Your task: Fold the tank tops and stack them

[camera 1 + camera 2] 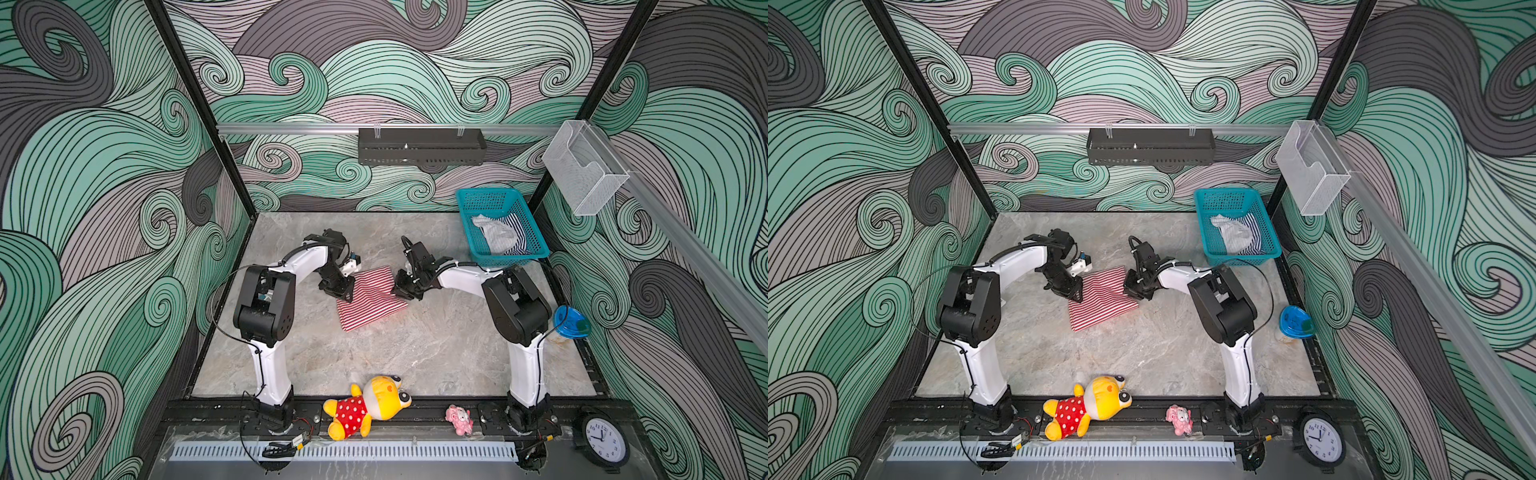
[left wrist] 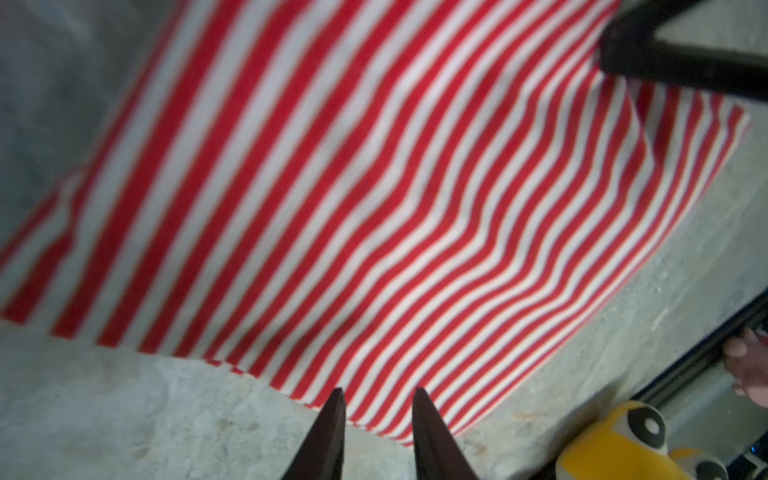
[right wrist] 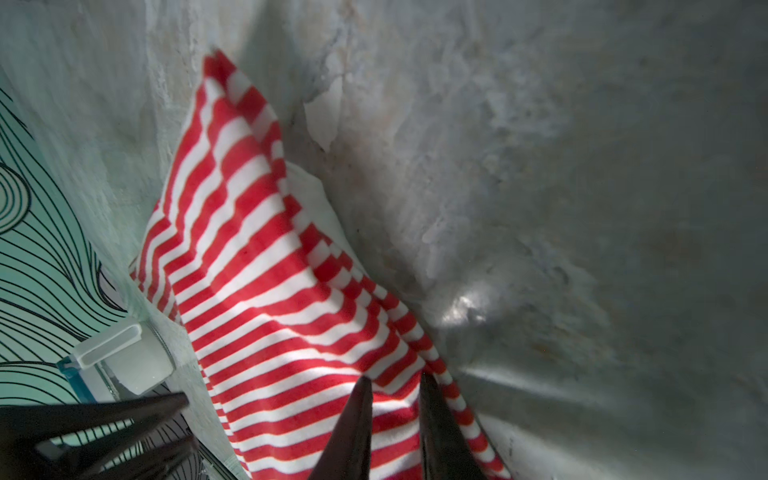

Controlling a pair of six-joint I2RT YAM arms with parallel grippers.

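Note:
The red-and-white tank top [image 1: 372, 303] [image 1: 1102, 299] lies folded flat in the middle of the table. My right gripper [image 1: 397, 291] [image 3: 395, 378] is part open at its right corner, and the striped cloth [image 3: 257, 291] lies beneath the fingers, not gripped. At the top's left edge my left gripper [image 1: 347, 293] [image 2: 380, 390] is open just above the cloth [image 2: 374, 187], with nothing between its fingers. The navy-and-white tank top [image 1: 517, 235] [image 1: 1254, 232] lies crumpled in the teal basket [image 1: 490, 192], partly under a pale grey cloth [image 1: 494, 232].
The basket stands at the back right of the table. A blue-lidded container [image 1: 571, 322] sits by the right edge. At the front rail are a yellow plush toy in a red dotted dress [image 1: 370, 405], a small pink toy [image 1: 459, 419] and a clock [image 1: 602, 440].

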